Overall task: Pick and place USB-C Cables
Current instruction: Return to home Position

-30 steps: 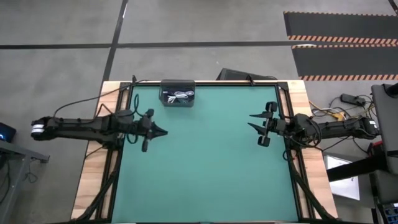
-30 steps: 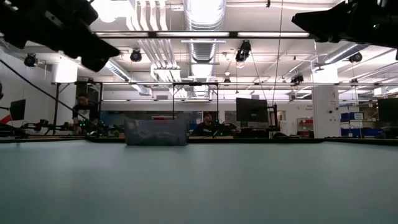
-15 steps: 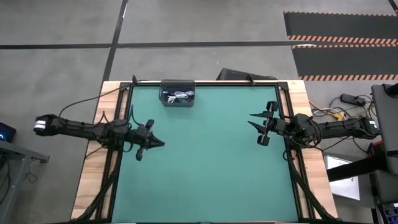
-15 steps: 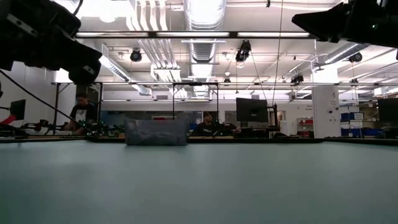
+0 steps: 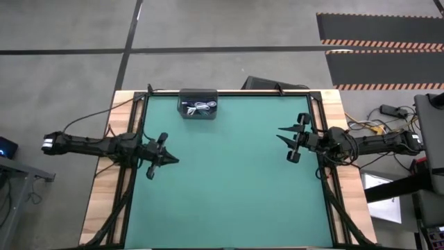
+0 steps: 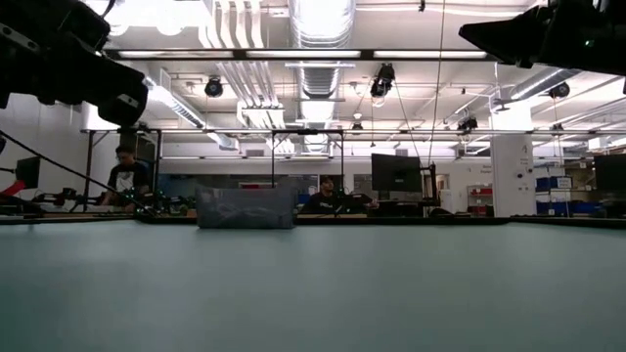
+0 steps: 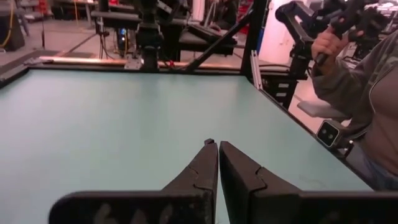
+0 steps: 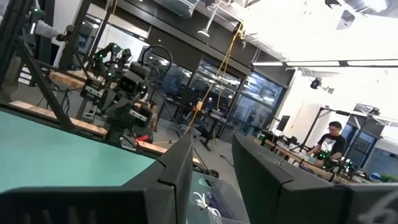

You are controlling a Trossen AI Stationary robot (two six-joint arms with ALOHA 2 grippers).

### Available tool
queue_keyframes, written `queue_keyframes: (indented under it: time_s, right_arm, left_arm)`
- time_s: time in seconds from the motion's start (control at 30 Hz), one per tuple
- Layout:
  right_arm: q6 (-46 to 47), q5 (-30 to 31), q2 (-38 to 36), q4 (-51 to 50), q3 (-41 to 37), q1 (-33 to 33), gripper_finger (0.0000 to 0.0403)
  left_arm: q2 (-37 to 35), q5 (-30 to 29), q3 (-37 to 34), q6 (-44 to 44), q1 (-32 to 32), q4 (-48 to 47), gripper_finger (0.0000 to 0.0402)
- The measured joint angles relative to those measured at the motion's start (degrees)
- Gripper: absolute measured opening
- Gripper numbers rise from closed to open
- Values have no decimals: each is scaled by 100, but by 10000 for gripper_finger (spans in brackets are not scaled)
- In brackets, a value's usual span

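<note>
Green bench (image 5: 229, 194), wooden edging. Hazard-striped floor mats (image 5: 381, 31) beyond its far side. One person (image 7: 373, 93) near bench edge; second person (image 6: 321, 196) seated in room behind.

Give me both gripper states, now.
Left gripper: shut, holding nothing.
Right gripper: open, holding nothing.

Robotics lab: ceiling ducts (image 6: 315, 24), monitor (image 6: 395, 172), robot rigs (image 8: 124, 81).

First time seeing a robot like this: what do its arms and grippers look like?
The left arm and right arm are slim, dark and jointed, with black cables running along them. The left gripper and right gripper each end in two dark, tapering fingers.
</note>
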Motion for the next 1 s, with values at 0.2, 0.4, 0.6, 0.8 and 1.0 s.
queue_keyframes:
  time_s: [0.2,0.4,0.6,0.8,1.0]
  right_arm:
    - [-61,2,-2,-2,0,1,99]
    - [-120,92,-236,-204,0,0,98]
    - [-142,92,-863,-783,0,1,92]
    - [-22,95,-1514,-1469,0,0,85]
    - [26,90,-2104,-2066,-13,1,77]
  left_arm:
    - [-480,0,-2,144,0,-441,0]
    - [-914,0,-13,145,0,-699,0]
    - [-1253,-2,-94,143,0,-811,0]
    - [-1638,-37,-373,124,0,-696,0]
    - [-1630,-101,-412,97,4,-655,0]
